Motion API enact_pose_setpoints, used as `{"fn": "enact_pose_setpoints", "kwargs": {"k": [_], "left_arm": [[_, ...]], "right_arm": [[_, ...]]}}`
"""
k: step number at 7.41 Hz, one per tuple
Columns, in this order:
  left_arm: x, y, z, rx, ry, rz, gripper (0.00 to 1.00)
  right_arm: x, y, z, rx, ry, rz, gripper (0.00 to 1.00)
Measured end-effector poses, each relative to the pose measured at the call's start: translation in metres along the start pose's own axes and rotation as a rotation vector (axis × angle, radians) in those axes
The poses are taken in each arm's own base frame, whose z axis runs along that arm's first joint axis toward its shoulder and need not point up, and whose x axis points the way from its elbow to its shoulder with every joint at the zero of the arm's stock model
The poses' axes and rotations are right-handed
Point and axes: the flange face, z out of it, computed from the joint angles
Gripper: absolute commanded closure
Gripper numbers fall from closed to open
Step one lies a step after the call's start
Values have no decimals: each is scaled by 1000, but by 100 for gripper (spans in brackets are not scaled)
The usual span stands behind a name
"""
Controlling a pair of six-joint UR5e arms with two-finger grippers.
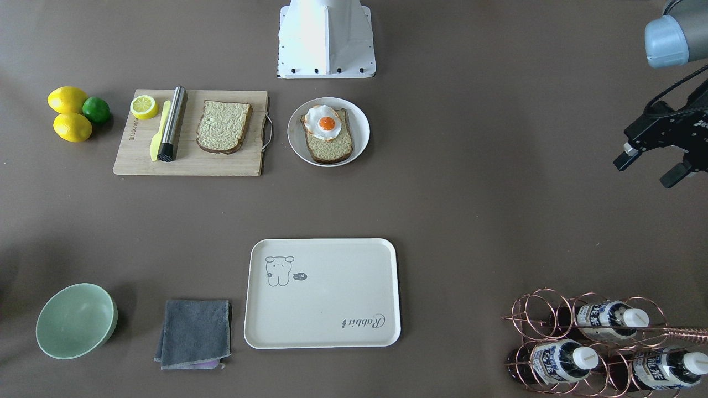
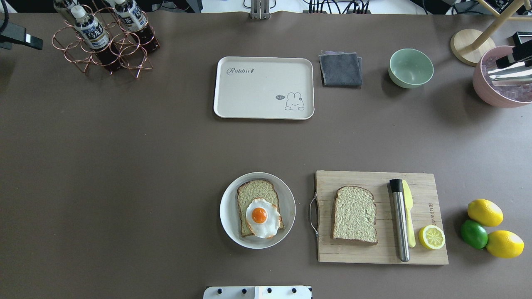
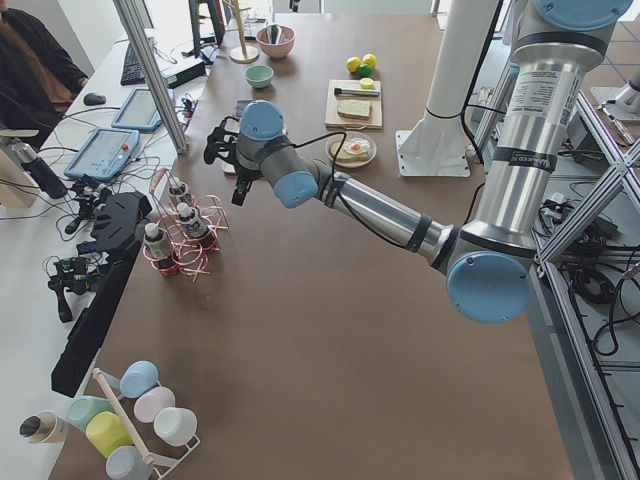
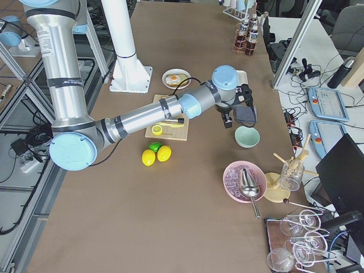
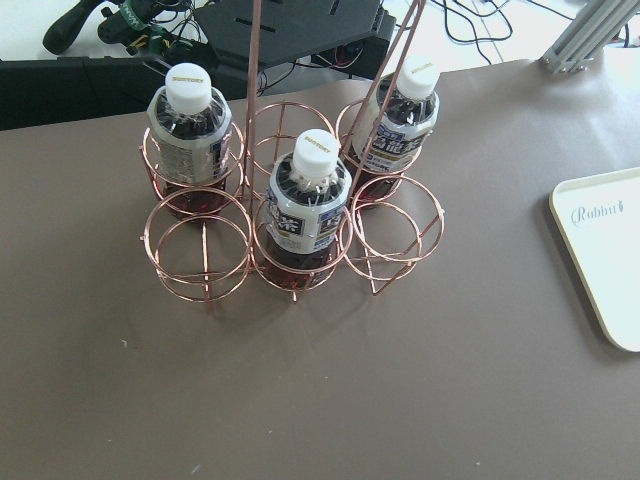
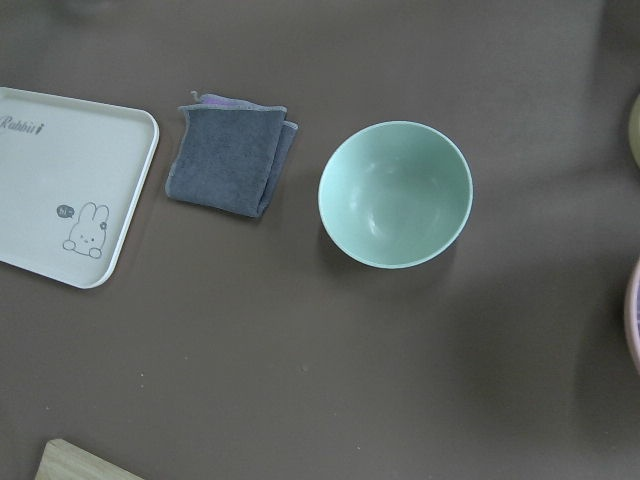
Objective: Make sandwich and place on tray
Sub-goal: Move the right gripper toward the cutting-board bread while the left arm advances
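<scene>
**A:** Where are the parts of the sandwich?

**B:** The sandwich is not put together. The first bread slice (image 2: 254, 193) lies on the round white plate (image 2: 288, 199), close in front of the robot base. The fried egg (image 2: 262, 218) lies on top of it and covers the end nearer to the base. The second bread slice (image 2: 354, 214) lies flat on the wooden cutting board (image 2: 424, 185), which is just beside the plate on the robot's right side.

**A:** What else is on the board?

**B:** A metal tube (image 2: 400, 224), a yellow knife (image 2: 409, 220) just beside it, and a half lemon (image 2: 432, 237) near the end of the knife.

**A:** And the tray?

**B:** The tray (image 2: 257, 91) lies on the table (image 2: 124, 166), on the far side from the base, well apart from the plate and the board. Beside it is a folded grey cloth (image 2: 341, 69), and after that a green bowl (image 2: 410, 67).

**A:** How do the grippers stand?

**B:** The left gripper (image 1: 644, 172) hangs in the air over the left end of the table. Its wrist camera looks down on a copper rack (image 5: 251, 100) with three bottles. Its fingers are apart and nothing is between them. The right gripper (image 4: 238, 111) hangs above the cloth and the bowl. Its fingers are apart too.
</scene>
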Motion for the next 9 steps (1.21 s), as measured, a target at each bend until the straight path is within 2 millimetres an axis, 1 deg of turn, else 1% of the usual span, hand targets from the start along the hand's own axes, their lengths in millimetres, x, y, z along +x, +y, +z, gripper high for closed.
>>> {"fn": "enact_pose_setpoints", "kwargs": {"k": [2,3,4,5,6,7,9], "left_arm": [[53,20,34,23,14,-67,2],[76,31,51,28,16,-106,2],[97,43,66,37,14,-149,2],[118,57,83,56,3,-181,2],[133,68,94,68,0,-198,2],[142,74,99,72,1,-208,2],[148,77,100,76,6,-213,2]], "right_arm": [[-40,2,36,54,-33,79,0],[-57,7,50,68,-59,131,0],[-69,18,61,79,-97,162,0],[-76,40,74,82,-139,186,0],[-79,64,91,74,-168,206,0],[-88,81,110,62,-177,229,0],[-117,111,151,38,-166,240,0]]}}
